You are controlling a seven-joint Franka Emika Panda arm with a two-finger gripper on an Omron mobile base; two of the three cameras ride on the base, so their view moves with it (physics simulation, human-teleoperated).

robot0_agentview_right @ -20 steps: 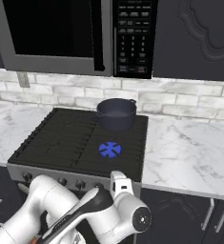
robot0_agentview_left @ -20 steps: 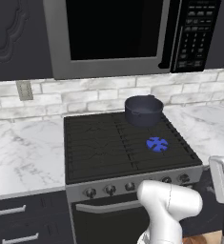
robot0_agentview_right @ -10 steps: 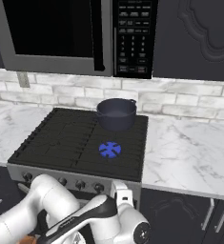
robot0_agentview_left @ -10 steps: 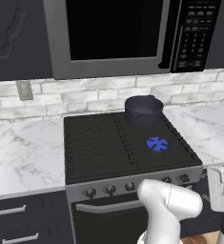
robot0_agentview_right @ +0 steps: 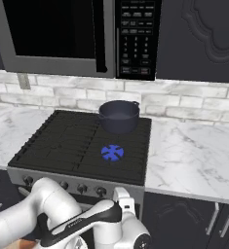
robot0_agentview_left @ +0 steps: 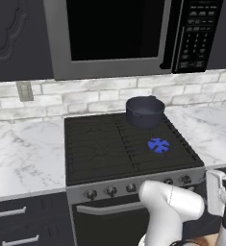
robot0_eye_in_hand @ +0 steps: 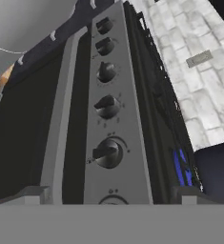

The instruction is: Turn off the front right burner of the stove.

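Blue flame ring marked the burner [robot0_agentview_left: 158, 145] at front right of the stove [robot0_agentview_right: 52, 141], just before the dark pot [robot0_agentview_right: 119, 115]. Gripper [robot0_eye_in_hand: 108, 198] spread wide, holding nothing, facing the steel knob strip [robot0_eye_in_hand: 108, 119]; nearest knob [robot0_eye_in_hand: 106, 153] just ahead, strip running lengthwise away. No readable writing.

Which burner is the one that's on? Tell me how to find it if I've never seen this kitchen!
Find the big microwave on the wall; right under it sits the stove with its black grates. Go to the front right corner of the cooktop, just in front of the dark pot. That burner is the one with a bright blue flower-shaped flame; the other spots stay plain black.
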